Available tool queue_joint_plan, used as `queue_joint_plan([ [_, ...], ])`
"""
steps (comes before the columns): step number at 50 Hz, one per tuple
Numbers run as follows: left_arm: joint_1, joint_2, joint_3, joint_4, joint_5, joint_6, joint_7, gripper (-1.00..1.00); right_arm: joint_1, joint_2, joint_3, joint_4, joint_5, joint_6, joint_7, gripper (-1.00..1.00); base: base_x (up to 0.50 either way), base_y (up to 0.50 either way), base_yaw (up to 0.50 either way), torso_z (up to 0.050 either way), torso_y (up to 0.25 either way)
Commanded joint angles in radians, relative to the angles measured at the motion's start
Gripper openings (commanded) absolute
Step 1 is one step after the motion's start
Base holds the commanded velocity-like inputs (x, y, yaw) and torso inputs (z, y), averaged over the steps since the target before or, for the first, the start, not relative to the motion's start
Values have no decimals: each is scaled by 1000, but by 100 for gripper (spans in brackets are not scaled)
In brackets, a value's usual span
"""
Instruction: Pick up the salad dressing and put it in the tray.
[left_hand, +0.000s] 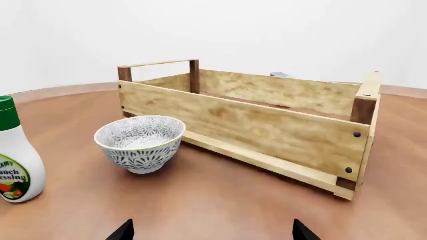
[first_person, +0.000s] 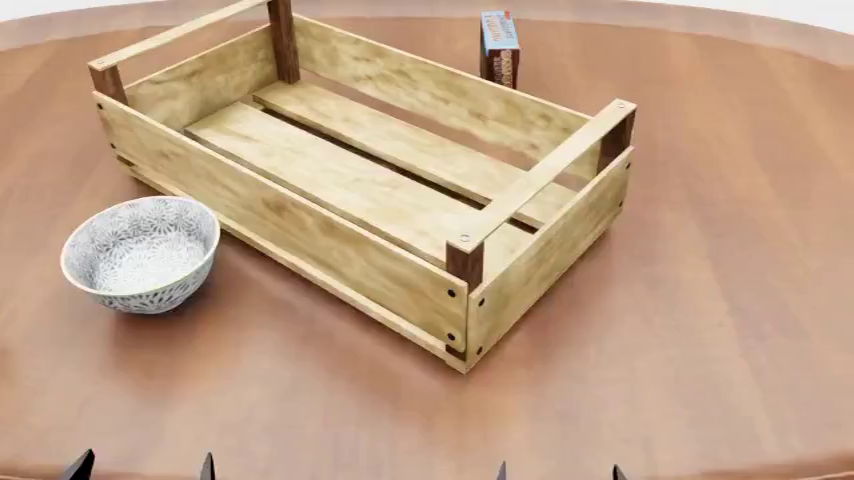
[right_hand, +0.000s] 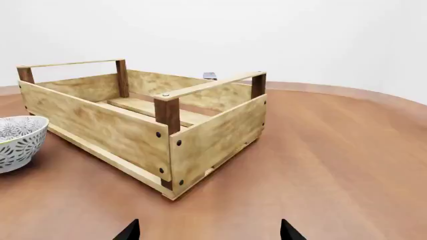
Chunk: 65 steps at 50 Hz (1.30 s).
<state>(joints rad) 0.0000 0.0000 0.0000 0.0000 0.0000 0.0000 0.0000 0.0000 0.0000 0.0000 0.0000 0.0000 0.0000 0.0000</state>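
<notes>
The round desk (first_person: 721, 300) of smooth reddish-brown wood fills the head view. Across its upper middle sits the tray (first_person: 334, 245), a rectangular crate of pale grainy slats with four dark brown corner posts and two top rails. A rounded bowl (first_person: 140, 252) with a grey-white leaf pattern stands just beside the tray's long side, at centre left. The salad dressing (left_hand: 17, 155), a white squeeze bottle with green cap and ranch label, stands upright at the left wrist view's left edge, near the bowl. A small box (first_person: 499, 47) stands behind the tray, top centre. The left tool (first_person: 140, 466) and right tool (first_person: 558, 470) show only dark fingertips, spread apart and empty.
</notes>
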Motion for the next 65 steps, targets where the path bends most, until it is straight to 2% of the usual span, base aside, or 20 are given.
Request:
queue_joint_plan([
  [1, -2, -15, 11, 0, -17, 25, -26, 100, 2, 16, -22, -1, 12, 1, 21, 100, 0, 0, 0, 0, 0],
  [21, -11, -64, 76, -22, -49, 64, -76, 100, 3, 61, -73, -2, 64, -28, 68, 100, 0, 6, 0, 0, 0],
  [37, -11, -86, 103, -41, -55, 98, -99, 100, -17, 82, -97, -15, 80, -98, 93, 100, 0, 500, 0, 0, 0],
  [56, -14, -106, 127, -43, -76, 99, -123, 100, -2, 105, -138, 2, 78, -65, 116, 100, 0, 500, 0, 0, 0],
  [65, -15, -114, 136, -43, -85, 94, -134, 100, 16, 113, -165, 16, 35, -23, 152, 100, 0, 45, 0, 0, 0],
])
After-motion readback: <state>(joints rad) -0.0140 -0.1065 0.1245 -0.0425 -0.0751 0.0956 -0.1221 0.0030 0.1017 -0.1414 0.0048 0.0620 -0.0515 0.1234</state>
